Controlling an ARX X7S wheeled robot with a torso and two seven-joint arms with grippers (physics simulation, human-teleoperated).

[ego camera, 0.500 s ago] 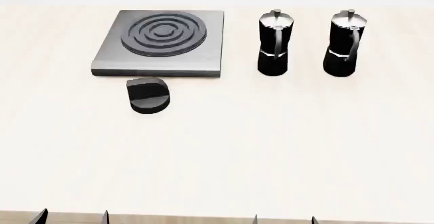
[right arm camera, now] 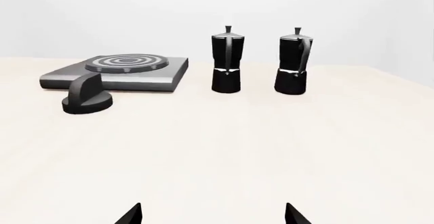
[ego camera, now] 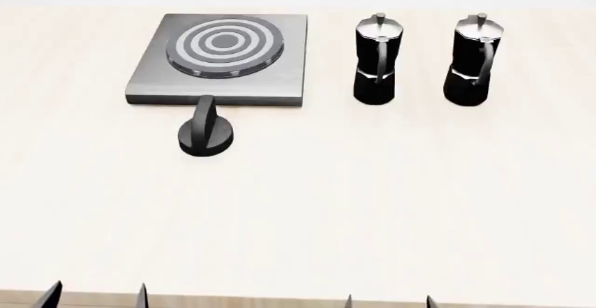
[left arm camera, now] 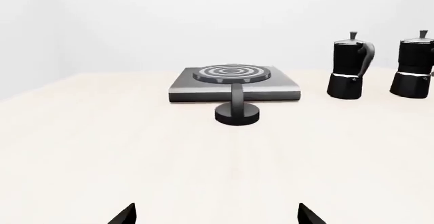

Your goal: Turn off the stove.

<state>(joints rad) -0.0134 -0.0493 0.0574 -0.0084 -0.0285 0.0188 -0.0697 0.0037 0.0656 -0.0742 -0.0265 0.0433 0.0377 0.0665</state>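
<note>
The stove is a flat grey metal plate at the back left of the table, its round burner showing pale and dark rings. Its black knob stands on the table just in front of the plate, the ridge pointing straight at the stove. The stove and knob also show in the left wrist view, and the knob in the right wrist view. My left gripper and right gripper are both open at the near table edge, far from the knob, with nothing between their fingers.
Two black moka pots with silver lids stand side by side to the right of the stove. The pale table stretches between the grippers and the objects.
The knob's ridge has turned from lying crosswise to pointing at the stove. The burner rings have gone from dark grey to pale. The grippers have barely moved.
</note>
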